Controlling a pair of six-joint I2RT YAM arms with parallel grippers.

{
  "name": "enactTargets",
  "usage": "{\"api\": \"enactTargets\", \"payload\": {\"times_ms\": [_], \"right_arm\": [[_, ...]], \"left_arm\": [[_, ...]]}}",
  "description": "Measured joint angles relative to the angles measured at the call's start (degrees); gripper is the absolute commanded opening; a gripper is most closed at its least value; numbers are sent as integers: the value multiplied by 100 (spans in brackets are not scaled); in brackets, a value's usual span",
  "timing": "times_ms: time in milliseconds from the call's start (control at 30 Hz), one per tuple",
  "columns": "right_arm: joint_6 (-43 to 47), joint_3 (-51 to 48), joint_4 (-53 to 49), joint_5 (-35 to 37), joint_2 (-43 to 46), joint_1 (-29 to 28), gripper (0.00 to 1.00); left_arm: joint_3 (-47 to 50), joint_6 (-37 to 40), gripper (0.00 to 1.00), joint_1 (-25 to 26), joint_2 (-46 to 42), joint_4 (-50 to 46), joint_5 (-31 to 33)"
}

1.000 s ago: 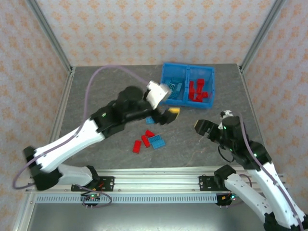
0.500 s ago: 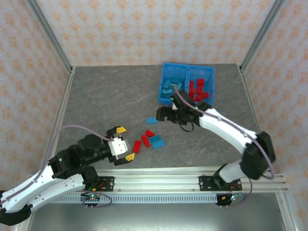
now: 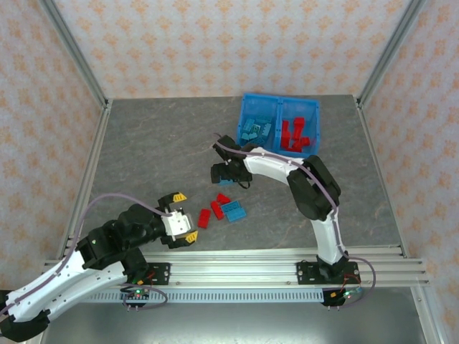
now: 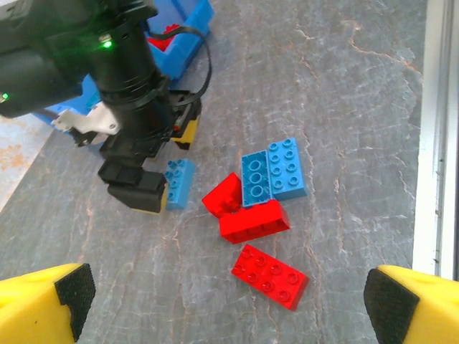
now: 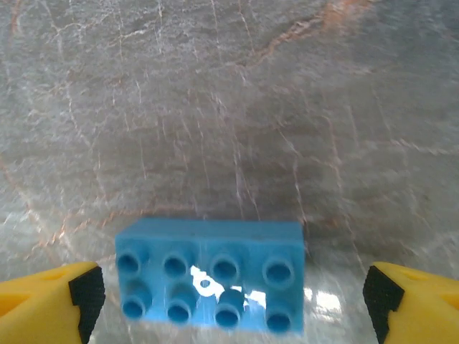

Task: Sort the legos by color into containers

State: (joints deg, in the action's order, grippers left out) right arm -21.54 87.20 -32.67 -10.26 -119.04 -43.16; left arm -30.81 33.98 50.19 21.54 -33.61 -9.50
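The left arm lies low near its base with the elbow bent, and the left hand (image 3: 183, 216) is spread wide. The right arm stretches forward and hooks leftward. The right hand (image 3: 226, 174) points down, fingers apart.

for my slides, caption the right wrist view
Right jaws open, a light blue 2x4 lego lying between them on the grey marbled table.

Two white-and-black arms with yellow tips.
The left arm (image 3: 63, 279) and right arm (image 3: 269, 162) have white shells between black joints. A lilac cable (image 3: 107, 196) loops along the left one and a green light (image 4: 107, 44) glows on the right wrist. The left gripper (image 3: 185, 216) and right gripper (image 3: 226, 174) have yellow fingers (image 4: 32, 290) with black pads (image 4: 75, 289).
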Motion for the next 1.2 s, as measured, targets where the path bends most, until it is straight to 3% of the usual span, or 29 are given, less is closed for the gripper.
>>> {"api": "enactTargets", "payload": {"times_ms": [100, 333, 467, 600, 800, 967, 1067, 1200], "right_arm": [[0, 118, -44, 33, -151, -20, 89], [92, 313, -238, 531, -297, -173, 55], [44, 343, -210, 669, -293, -267, 47], [2, 13, -68, 702, -37, -284, 45], [-52, -442, -50, 1202, 1106, -181, 44], [-22, -341, 229, 1714, 1971, 533, 44], [66, 170, 269, 1786, 1746, 1202, 44], [260, 1513, 149, 1790, 573, 1799, 44]], "left_arm": [[17, 90, 100, 0, 0, 0, -87], [87, 323, 100, 0, -31, 2, -262], [136, 435, 100, -11, -44, 0, -361], [160, 678, 100, -11, -83, -2, -452], [302, 1073, 100, -11, -269, -24, -623], [323, 1091, 100, -48, -317, -24, -664], [334, 907, 100, -90, -302, 26, -664], [365, 750, 100, -175, -120, 140, -664]]}}
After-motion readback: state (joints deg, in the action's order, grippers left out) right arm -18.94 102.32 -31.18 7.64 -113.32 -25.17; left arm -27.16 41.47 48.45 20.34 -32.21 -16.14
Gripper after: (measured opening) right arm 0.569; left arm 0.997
